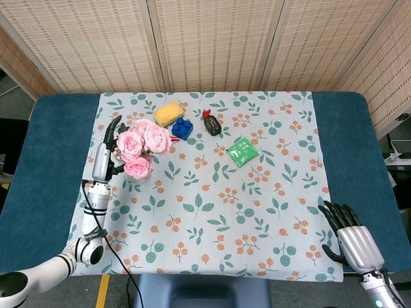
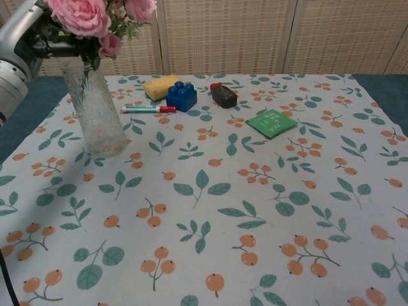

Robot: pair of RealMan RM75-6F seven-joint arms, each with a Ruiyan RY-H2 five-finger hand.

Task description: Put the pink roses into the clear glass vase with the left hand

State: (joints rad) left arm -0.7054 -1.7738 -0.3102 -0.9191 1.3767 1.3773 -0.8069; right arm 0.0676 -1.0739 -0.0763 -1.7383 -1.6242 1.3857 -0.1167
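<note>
Bunch of ruffled pink roses [image 2: 83, 16] at upper left of the chest view, stems down inside the tall ribbed clear glass vase [image 2: 97, 115], blooms above its rim. Left hand [image 1: 110, 146], metallic with dark fingers, just beside the blooms, apparently at the stems; grip unclear, cannot tell. Vase upright on the leaf-and-berry printed cloth [image 1: 257, 192]. Farther right along the top: spongy yellow block [image 2: 162, 86], studded blue plastic brick [image 2: 182, 97], slim red-capped marker [image 2: 148, 109], flat green packet [image 2: 271, 122]. Right hand [image 1: 350, 234] at lower right, fingers spread, holding nothing.
</note>
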